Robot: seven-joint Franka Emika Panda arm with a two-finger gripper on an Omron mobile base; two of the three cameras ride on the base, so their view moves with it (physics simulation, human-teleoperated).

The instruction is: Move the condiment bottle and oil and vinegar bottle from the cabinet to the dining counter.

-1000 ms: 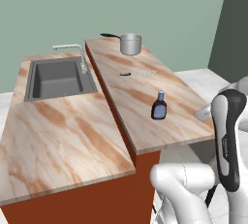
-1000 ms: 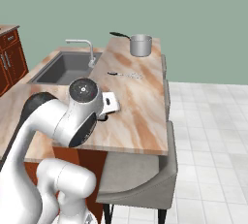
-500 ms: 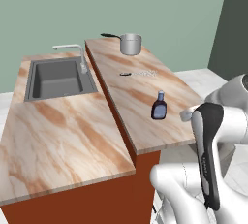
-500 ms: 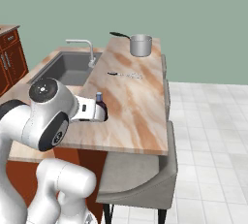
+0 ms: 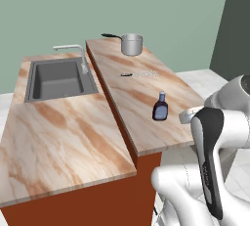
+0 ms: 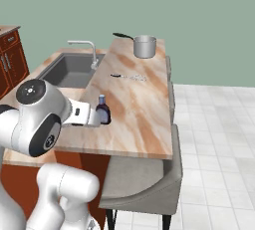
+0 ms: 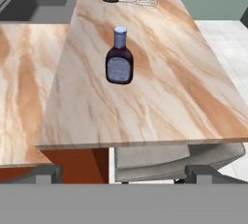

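Note:
The condiment bottle (image 5: 160,107) (image 6: 103,110) (image 7: 119,58), squat and dark brown with a blue cap and a pale label, stands upright on the dining counter (image 5: 141,93) (image 6: 137,114) (image 7: 164,87) near its front end. My gripper (image 7: 127,173) (image 6: 95,117) is open and holds nothing. It hangs just off the counter's front edge, a short way back from the bottle and pointing at it. The oil and vinegar bottle and the cabinet are out of view.
A steel pot (image 5: 132,44) (image 6: 144,46) sits at the counter's far end, with a whisk (image 5: 139,74) (image 6: 129,76) (image 7: 131,1) between it and the bottle. The sink (image 5: 56,77) (image 6: 69,69) lies on the lower slab. A grey chair (image 6: 149,174) stands under the counter's front corner.
The arm has swung and drawn the open hand back from the bottle toward the counter's front edge. The bottle has stayed where it stands.

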